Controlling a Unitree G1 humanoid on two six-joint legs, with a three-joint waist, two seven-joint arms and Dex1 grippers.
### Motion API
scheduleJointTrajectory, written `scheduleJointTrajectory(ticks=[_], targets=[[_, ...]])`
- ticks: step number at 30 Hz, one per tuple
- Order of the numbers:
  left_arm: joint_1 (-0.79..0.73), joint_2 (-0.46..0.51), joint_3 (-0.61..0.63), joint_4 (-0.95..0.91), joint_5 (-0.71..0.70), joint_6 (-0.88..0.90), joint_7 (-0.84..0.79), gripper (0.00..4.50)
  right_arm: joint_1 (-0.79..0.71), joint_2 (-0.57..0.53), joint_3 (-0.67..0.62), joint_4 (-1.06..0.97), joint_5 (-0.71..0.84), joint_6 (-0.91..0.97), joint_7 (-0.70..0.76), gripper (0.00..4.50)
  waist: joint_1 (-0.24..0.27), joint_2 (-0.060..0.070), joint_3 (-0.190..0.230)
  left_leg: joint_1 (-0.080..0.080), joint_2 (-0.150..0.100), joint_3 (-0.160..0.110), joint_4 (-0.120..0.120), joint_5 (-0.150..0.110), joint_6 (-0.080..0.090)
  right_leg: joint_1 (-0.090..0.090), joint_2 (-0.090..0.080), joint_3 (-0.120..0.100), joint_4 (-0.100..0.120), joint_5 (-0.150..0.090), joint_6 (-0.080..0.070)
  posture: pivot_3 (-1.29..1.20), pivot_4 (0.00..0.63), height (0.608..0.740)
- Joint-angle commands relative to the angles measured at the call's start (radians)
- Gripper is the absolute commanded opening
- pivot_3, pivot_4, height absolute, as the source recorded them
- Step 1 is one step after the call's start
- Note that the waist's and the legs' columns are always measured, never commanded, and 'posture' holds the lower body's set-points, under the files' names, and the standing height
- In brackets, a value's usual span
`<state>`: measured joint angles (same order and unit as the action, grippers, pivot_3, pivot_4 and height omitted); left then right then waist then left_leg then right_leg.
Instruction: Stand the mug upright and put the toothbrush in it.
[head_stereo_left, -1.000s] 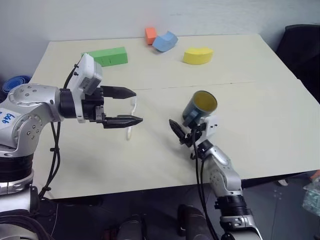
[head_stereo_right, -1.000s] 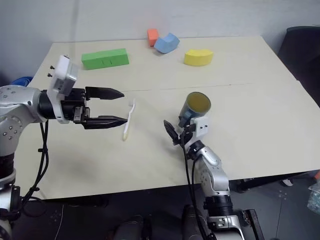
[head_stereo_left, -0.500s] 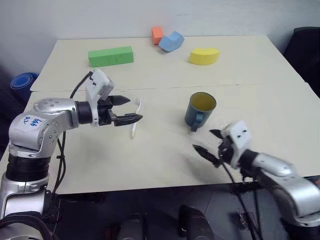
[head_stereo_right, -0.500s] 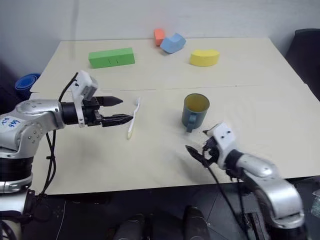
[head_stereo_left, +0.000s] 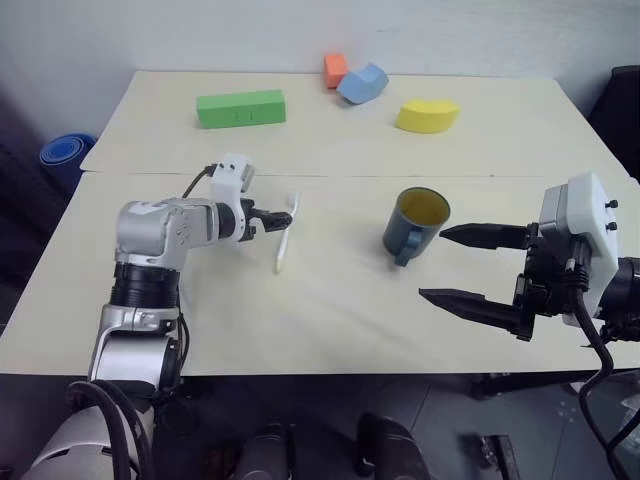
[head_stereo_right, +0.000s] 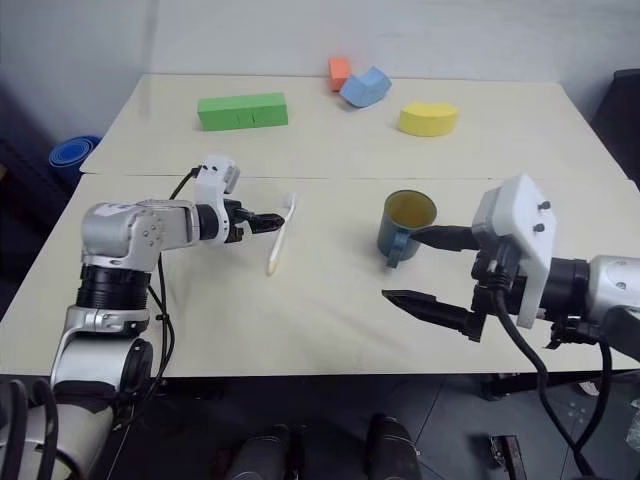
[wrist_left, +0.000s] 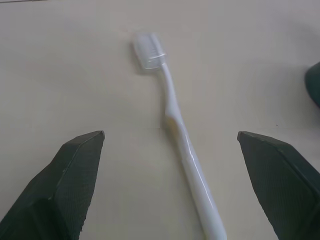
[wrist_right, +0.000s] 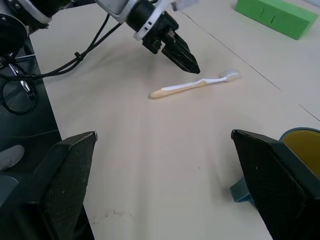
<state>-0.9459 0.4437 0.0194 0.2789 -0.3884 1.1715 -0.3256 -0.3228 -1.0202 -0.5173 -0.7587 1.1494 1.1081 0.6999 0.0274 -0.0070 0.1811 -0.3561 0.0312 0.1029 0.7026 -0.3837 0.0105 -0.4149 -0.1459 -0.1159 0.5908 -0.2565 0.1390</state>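
Both grippers' fingers wide, empty; teal mug (head_stereo_left: 415, 224) upright; white toothbrush (head_stereo_left: 284, 234) flat.

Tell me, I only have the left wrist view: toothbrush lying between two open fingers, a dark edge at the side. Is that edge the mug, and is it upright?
Observer: Yes, the mug stands upright on the table, yellow inside showing, handle toward the robot.
Reviewer: Where is the right tool?
Observer: The right tool hangs open in the air to the mug's right, holding nothing.
Reviewer: Is the left tool touching the toothbrush?
Observer: The left tool is open with its tips right beside the toothbrush; contact can't be judged, and the brush lies flat.
Reviewer: Anything else on the table?
Observer: Foam blocks along the far side: green, orange, blue, yellow.
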Motion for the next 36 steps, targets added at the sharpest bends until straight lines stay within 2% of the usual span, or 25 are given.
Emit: scheduleJointTrajectory(ticks=[1, 7, 9, 14, 21, 23, 31, 36], targets=[[-0.094, -0.048, -0.065, 0.136, 0.068, -0.089, -0.021, 4.50, -0.019, -0.037, -0.010, 0.002, 0.047, -0.036, -0.010, 4.48, 0.001, 0.000, 0.000, 0.000, 0.000, 0.000, 0.000, 0.000, 0.000, 0.000, 0.000, 0.000, 0.000, 0.000, 0.000, 0.00, 0.150, 0.740], [-0.167, -0.099, -0.163, 0.322, 0.148, -0.125, -0.098, 4.50, -0.008, -0.030, -0.001, -0.001, 0.048, -0.082, -0.051, 4.48, 0.000, 0.000, 0.000, 0.000, 0.000, 0.000, 0.000, 0.000, 0.000, 0.000, 0.000, -0.002, 0.000, 0.000, 0.000, 0.00, 0.150, 0.740], [-0.181, -0.113, -0.180, 0.383, 0.172, -0.131, -0.111, 4.13, -0.002, -0.028, 0.003, -0.002, 0.040, -0.099, -0.065, 4.50, 0.001, 0.000, 0.000, 0.000, 0.000, 0.000, 0.000, 0.000, 0.000, 0.000, 0.000, -0.002, 0.000, 0.000, 0.000, 0.00, 0.150, 0.740], [-0.213, -0.125, -0.186, 0.501, 0.232, -0.201, -0.124, 2.69, 0.020, -0.035, -0.002, -0.004, 0.044, -0.124, -0.078, 4.50, 0.003, -0.001, 0.000, 0.001, 0.000, 0.000, 0.001, 0.000, 0.000, 0.002, -0.001, -0.002, 0.000, 0.000, 0.000, 0.00, 0.150, 0.740], [-0.248, -0.140, -0.141, 0.559, 0.253, -0.224, -0.125, 0.54, 0.079, -0.054, -0.041, -0.013, 0.048, -0.132, -0.089, 4.50, 0.004, -0.001, 0.000, 0.001, -0.001, 0.000, 0.001, 0.001, 0.001, 0.002, -0.001, -0.002, 0.000, 0.000, 0.000, 0.00, 0.150, 0.740], [-0.249, -0.134, -0.125, 0.553, 0.252, -0.228, -0.122, 0.20, 0.107, -0.054, -0.063, -0.009, 0.055, -0.118, -0.100, 4.50, 0.004, -0.001, 0.000, 0.001, -0.001, 0.000, 0.001, 0.001, 0.001, 0.002, -0.001, -0.002, 0.000, 0.000, 0.000, 0.00, 0.150, 0.740], [-0.244, -0.157, 0.074, 0.318, 0.095, -0.313, -0.162, 0.20, 0.217, -0.027, -0.187, -0.016, 0.112, -0.099, -0.211, 4.50, 0.002, -0.002, 0.000, -0.001, 0.000, -0.001, 0.001, 0.001, 0.001, 0.001, -0.002, -0.003, 0.000, 0.000, 0.000, 0.00, 0.150, 0.740], [-0.364, -0.287, 0.199, 0.290, -0.046, -0.452, -0.202, 0.20, 0.298, -0.029, -0.253, -0.021, 0.142, -0.088, -0.307, 4.50, 0.012, -0.003, 0.001, -0.003, -0.001, -0.004, 0.001, 0.001, 0.001, 0.001, -0.002, -0.006, 0.000, 0.000, 0.001, 0.00, 0.150, 0.740]])
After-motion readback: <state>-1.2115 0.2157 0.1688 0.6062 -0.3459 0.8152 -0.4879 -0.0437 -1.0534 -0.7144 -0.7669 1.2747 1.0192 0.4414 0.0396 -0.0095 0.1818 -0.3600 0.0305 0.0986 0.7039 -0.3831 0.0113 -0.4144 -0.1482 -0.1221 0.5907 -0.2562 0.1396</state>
